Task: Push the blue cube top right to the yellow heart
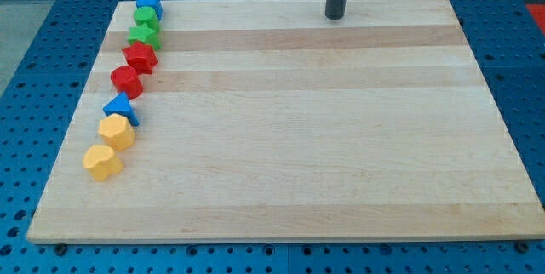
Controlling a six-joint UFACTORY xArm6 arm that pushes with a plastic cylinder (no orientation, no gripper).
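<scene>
At far left corner of wooden board (341,138): blue cube (149,4), heading a line of blocks down left edge. Just nearer: two green blocks (146,25), shapes unclear, then red star-like block (140,56), red block (126,81), blue triangular block (120,108), yellow hexagonal block (116,131). Nearest of all: yellow heart (102,162), well apart from cube. Far edge, right of centre: my tip (335,17), a bare rod, no jaws, grasping nothing, well apart from every block.
</scene>
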